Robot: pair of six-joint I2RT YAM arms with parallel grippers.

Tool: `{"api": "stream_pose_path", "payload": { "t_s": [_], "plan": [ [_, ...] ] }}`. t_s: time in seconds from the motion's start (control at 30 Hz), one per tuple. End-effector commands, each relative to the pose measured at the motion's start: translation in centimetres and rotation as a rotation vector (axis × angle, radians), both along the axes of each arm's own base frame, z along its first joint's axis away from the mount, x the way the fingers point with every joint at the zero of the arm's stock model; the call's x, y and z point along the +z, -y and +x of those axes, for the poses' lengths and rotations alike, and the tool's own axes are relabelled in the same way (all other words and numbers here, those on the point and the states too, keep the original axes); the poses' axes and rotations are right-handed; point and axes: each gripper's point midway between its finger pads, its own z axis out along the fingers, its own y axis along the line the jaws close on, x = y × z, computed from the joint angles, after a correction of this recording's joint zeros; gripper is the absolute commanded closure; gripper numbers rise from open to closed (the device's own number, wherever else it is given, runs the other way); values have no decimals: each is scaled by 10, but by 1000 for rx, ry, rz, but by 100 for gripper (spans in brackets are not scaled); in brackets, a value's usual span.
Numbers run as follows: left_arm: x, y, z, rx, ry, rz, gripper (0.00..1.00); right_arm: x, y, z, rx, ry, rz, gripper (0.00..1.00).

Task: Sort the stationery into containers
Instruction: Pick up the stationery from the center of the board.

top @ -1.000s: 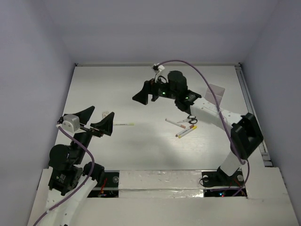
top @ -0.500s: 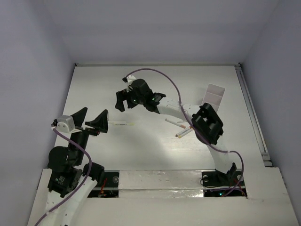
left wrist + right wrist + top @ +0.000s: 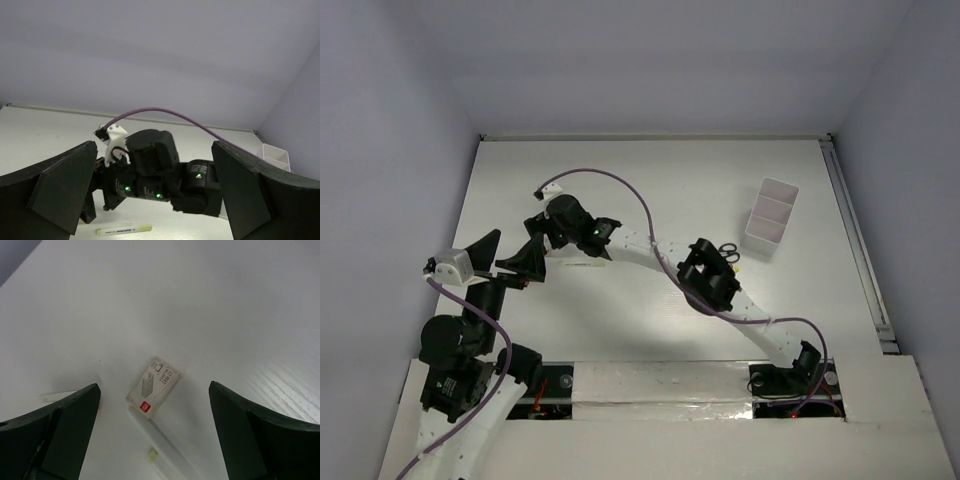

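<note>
SORTING IN PROGRESS: On the white worktop (image 3: 650,170) my right arm (image 3: 720,285) stretches from its base far to the left of the white container (image 3: 769,217). As I judge it, that is because some of the stationery lies well apart from the only box that can take it.

The container stands upright with its compartments open to the top. I can see nothing in them from above.

My left hand (image 3: 512,252) hangs raised, also well to the left of the container, with its fingers spread as wide as they go and nothing between them. It looks to be held back to leave my other arm room.

My right hand (image 3: 154,390) points down at the worktop with its fingers equally wide and nothing in its grasp. I read that spread as readiness to close on whatever I choose next.

The small black-handled scissors (image 3: 728,248) lie near the container, on its left and toward my bases, close against my right elbow. At least one pen lies with them, its yellow end showing, though the elbow covers the rest of that spot.

A small box of staples (image 3: 154,385) lies flat, framed between my right fingers and far to the left of the container.

A thin pale stick (image 3: 124,229) lies just beside it, also unsorted.
</note>
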Motion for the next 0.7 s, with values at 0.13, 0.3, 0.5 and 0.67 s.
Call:
{"api": "stream_pose_path", "payload": {
  "t_s": [0.13,0.3,0.5,0.67],
  "plan": [
    [24,-3,-12,-8,79,-32,1,-27,-14,13,-92,98,-49,5],
    [26,-2,-14,-20,87,-35,1,-46,-14,10,-113,139,-102,7],
    [26,-2,-15,-21,90,-36,1,-56,-2,14,-151,158,-135,35],
    [25,-1,-15,-29,85,-33,1,-59,2,15,-179,159,-125,55]
  ]
}}
